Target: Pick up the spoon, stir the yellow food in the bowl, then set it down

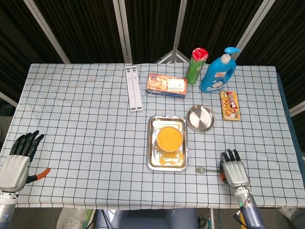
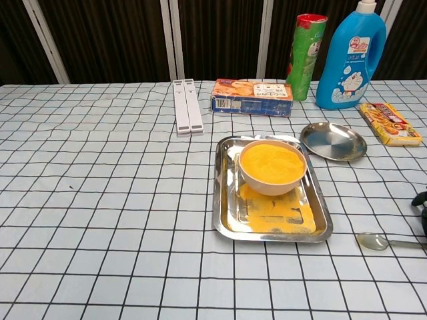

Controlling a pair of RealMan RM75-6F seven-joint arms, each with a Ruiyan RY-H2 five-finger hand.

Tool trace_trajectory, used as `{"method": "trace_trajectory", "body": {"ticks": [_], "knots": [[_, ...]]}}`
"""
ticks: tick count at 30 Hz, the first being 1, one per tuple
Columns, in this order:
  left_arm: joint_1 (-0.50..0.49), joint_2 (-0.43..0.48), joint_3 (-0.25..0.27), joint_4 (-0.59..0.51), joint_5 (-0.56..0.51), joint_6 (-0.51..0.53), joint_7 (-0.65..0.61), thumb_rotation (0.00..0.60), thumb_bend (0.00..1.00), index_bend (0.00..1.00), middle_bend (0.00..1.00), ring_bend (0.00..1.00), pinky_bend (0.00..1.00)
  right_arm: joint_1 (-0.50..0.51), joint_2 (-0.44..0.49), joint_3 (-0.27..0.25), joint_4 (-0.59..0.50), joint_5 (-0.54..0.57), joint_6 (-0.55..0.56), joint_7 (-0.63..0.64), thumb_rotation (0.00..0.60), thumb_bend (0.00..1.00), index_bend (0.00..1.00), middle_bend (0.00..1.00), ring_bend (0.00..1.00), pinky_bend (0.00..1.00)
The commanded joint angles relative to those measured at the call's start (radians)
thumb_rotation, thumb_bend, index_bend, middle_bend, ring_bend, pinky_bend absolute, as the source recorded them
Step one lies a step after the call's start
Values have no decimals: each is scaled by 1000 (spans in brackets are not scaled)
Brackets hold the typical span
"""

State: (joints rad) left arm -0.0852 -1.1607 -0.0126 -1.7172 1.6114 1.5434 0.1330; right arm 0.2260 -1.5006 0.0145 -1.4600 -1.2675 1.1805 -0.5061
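Here my right hand (image 1: 234, 171) is half open near the table's front edge, fingers partly curled, holding nothing. The spoon (image 2: 387, 241) lies on the checked cloth (image 1: 86, 119) just beside it, its round end pointing toward the steel tray (image 2: 224, 215). The bowl (image 2: 272, 167) of yellow food stands in that tray. My left hand (image 1: 18, 160) is held open above the table, at the far front corner, well apart from everything.

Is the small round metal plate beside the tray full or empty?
Empty: the round metal plate shows only bare shiny metal in both views.
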Motion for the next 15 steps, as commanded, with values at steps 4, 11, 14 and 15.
{"method": "trace_trajectory", "body": {"ticks": [4,11,14,15], "knots": [[0,0,0,0,0,-1,0,600,0,0,0,0,36,0,2,-2,-4,1,2,1,600,448,587,204,0,0],[-1,0,-1,-2,-2,-3,1,600,0,0,0,0,36,2,11,-2,-16,2,5,6,600,450,606,216,0,0],[-1,0,-1,-1,-1,-3,1,600,0,0,0,0,35,4,24,2,-35,-8,16,11,600,461,606,220,1,0],[-1,0,-1,-1,-2,-4,1,600,0,0,0,0,35,5,28,4,-43,-13,21,13,600,465,606,224,4,0]]}}
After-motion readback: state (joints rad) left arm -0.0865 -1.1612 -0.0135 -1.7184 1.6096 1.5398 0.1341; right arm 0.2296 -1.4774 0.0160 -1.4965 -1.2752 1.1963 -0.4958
